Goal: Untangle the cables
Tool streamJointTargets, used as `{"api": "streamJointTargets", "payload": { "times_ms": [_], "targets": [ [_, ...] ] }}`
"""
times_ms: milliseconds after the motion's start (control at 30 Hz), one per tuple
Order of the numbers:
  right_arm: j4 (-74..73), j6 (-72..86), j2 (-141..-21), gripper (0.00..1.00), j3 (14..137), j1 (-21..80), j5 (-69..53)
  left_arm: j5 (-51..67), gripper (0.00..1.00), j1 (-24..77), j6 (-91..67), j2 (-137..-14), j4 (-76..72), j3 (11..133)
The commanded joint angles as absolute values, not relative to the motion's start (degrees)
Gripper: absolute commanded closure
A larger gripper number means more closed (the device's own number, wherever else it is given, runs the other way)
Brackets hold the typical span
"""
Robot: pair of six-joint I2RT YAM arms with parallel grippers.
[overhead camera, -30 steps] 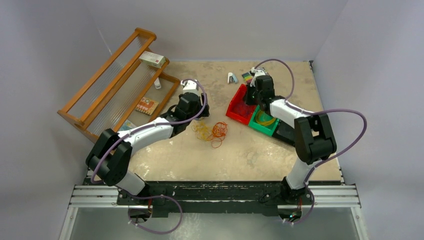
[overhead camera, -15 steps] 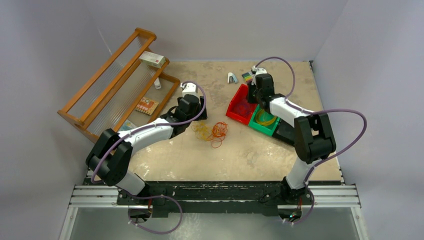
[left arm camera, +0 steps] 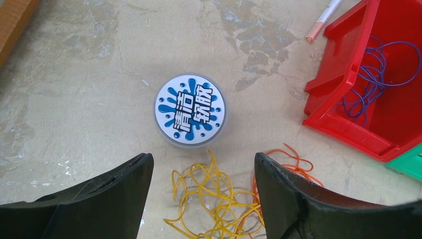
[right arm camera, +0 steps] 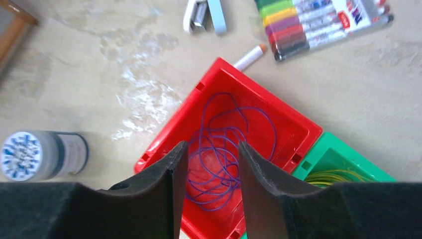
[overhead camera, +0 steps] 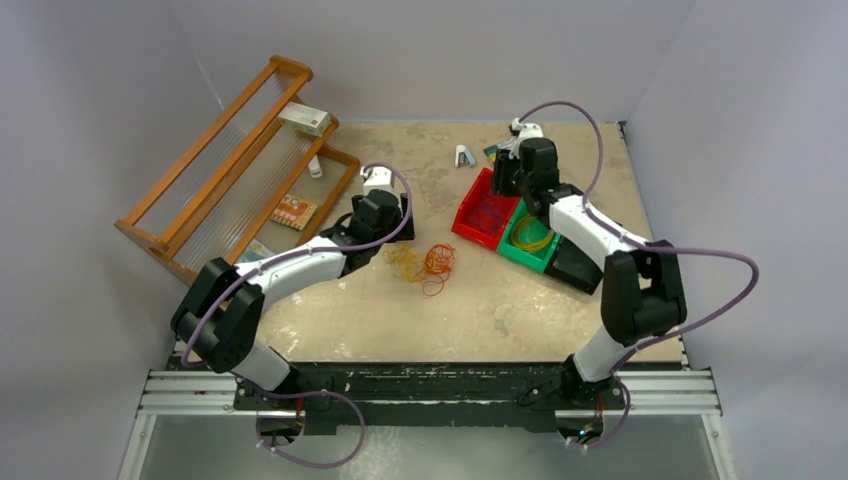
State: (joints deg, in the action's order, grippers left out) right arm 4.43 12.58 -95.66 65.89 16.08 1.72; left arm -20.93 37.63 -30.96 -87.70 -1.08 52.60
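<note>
The cables lie in a loose tangle on the table: yellow strands (left arm camera: 219,204) and orange strands (left arm camera: 291,155), seen from above as one small pile (overhead camera: 425,262). My left gripper (left arm camera: 203,159) hovers open just above the yellow strands, holding nothing; from above it (overhead camera: 393,238) sits at the pile's left edge. My right gripper (right arm camera: 212,145) hangs open over the red bin (right arm camera: 271,94), where thin purple strands (right arm camera: 226,124) lie coiled below the fingers. Nothing is between its fingers. From above it (overhead camera: 503,188) is over that bin (overhead camera: 470,225).
A round jar with a blue-and-white lid (left arm camera: 190,110) stands just beyond the pile. A green bin (right arm camera: 348,159) holding yellow-green strands adjoins the red one, with a black bin (overhead camera: 575,265) beside it. Marker pack (right arm camera: 323,22), stapler (right arm camera: 204,15) and wooden rack (overhead camera: 230,170) lie farther back.
My right gripper has opened and its arm has risen higher above the red bin. My left gripper has widened slightly and shifted a little to the front.
</note>
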Motion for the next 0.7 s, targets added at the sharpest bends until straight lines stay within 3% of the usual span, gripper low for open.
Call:
{"api": "streamJointTargets", "payload": {
  "times_ms": [0,333,667],
  "targets": [
    [6.8,12.1,-89.3,0.55,66.9,16.1,-0.8,-22.1,0.25,37.6,-31.8,-84.3,-1.1,52.3],
    [13.2,8.6,-81.8,0.48,60.2,16.1,-9.7,-20.7,0.24,37.6,-34.2,-82.6,4.6,51.2],
    [13.0,11.5,-80.0,0.48,54.0,17.1,-13.5,-19.5,0.30,37.6,-39.3,-81.9,5.5,46.2]
  ]
}}
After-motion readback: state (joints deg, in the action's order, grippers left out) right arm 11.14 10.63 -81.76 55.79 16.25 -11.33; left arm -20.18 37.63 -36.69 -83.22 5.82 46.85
